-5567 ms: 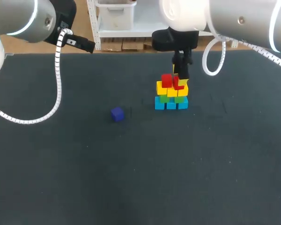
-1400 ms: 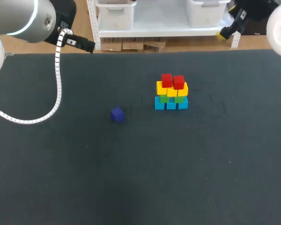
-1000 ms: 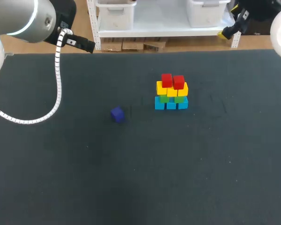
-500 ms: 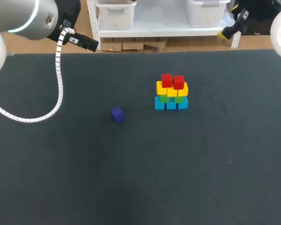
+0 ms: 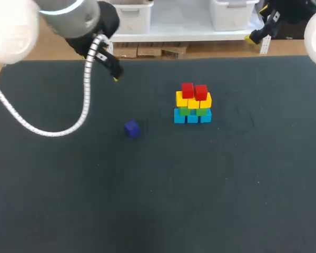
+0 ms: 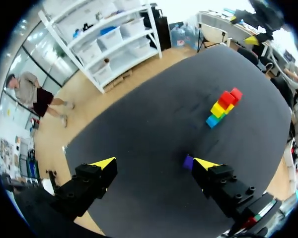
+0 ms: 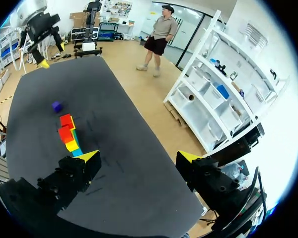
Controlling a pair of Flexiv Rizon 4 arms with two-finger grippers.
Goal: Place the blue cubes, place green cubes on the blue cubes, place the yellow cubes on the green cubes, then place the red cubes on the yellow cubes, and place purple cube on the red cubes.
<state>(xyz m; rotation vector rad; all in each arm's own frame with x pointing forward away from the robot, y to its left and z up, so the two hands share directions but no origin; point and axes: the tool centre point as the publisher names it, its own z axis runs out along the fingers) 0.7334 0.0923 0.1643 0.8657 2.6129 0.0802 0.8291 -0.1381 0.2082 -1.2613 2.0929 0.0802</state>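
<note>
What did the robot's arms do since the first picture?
The right hand lifted off the red cubes and pulled back to the far right corner. The left hand swung in toward the purple cube. The stack and purple cube stayed put.

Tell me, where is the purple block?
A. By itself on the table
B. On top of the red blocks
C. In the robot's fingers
A: the purple cube sits alone on the table, away from the stack, and the red cubes have nothing on them.
</note>
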